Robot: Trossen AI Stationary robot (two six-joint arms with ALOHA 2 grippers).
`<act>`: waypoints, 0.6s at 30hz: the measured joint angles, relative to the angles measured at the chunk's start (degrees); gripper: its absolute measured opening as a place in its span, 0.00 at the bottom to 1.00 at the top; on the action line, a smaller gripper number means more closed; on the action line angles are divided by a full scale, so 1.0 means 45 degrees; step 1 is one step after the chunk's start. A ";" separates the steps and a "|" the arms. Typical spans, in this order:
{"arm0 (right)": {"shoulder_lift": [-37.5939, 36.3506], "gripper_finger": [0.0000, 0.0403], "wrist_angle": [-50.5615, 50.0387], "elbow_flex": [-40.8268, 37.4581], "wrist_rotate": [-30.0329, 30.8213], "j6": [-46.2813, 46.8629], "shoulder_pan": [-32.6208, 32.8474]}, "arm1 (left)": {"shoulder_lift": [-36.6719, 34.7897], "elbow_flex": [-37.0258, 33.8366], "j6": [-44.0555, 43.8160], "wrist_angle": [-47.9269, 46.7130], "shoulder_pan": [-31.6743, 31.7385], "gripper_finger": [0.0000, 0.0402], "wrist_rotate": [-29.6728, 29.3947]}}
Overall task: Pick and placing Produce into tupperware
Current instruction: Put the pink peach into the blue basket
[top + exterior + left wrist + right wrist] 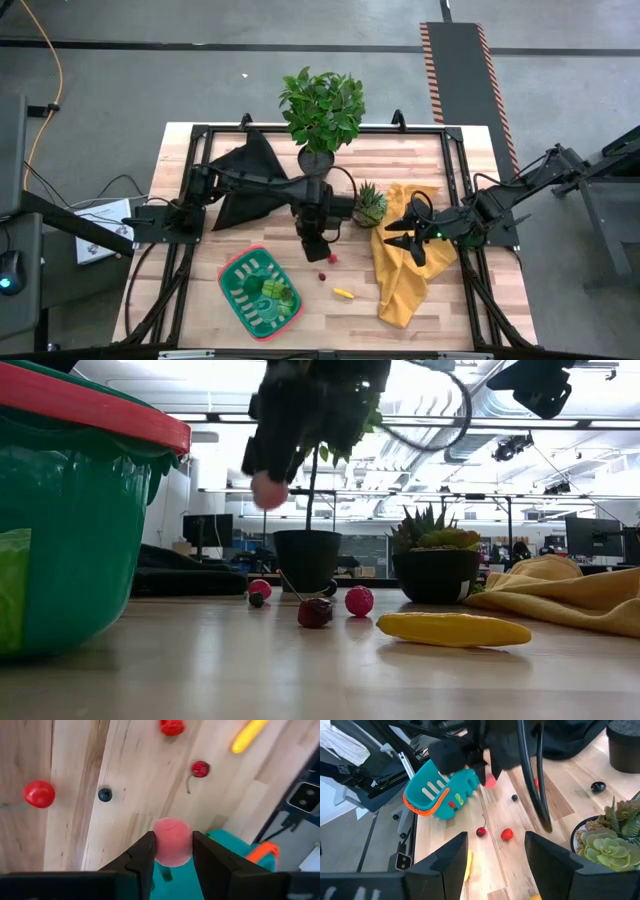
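Observation:
My left gripper (pixel 314 246) hangs above the table, just past the tupperware's far right corner, shut on a pink ball (pixel 172 843). The tupperware (pixel 232 283) is green with a red rim and has green produce (pixel 272 291) lying inside. On the wood lie a cherry (pixel 200 768), a red strawberry-like piece (pixel 171 726), a yellow banana-like piece (pixel 343 293), a red ball (pixel 39 793) and a dark blueberry (pixel 105 795). My right gripper (pixel 408 243) waits open above the yellow cloth (pixel 400 285). My left gripper pinches the pink ball (pixel 268 490) between its two fingers (pixel 145 852), one on each side of its round middle. The fingers point down from above. The ball is lifted clear, well above the table.
A small spiky potted plant (pixel 369 205) and a large leafy potted plant (pixel 322 110) stand just beyond my left gripper. A black cloth (pixel 245 180) lies at the far left. Bare wood shows between the tupperware and the yellow cloth.

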 joint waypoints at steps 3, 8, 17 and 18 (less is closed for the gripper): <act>0.0000 0.47 -0.0001 0.0004 -0.0181 -0.0004 0.0000 | 0.0000 0.0825 0.0202 -0.0699 0.0000 0.28 -0.0002; 0.0005 0.47 -0.0005 0.0004 -0.0372 -0.0002 0.0000 | 0.0000 0.2257 0.0241 -0.1971 -0.0005 0.28 -0.0002; 0.0005 0.47 -0.0008 0.0004 -0.0565 0.0128 0.0000 | -0.0350 0.4119 0.0106 -0.2894 -0.0418 0.28 0.0583; 0.0005 0.47 -0.0033 0.0004 -0.0569 0.0142 0.0000 | -0.0449 0.4213 0.0092 -0.2884 -0.0549 0.28 0.0608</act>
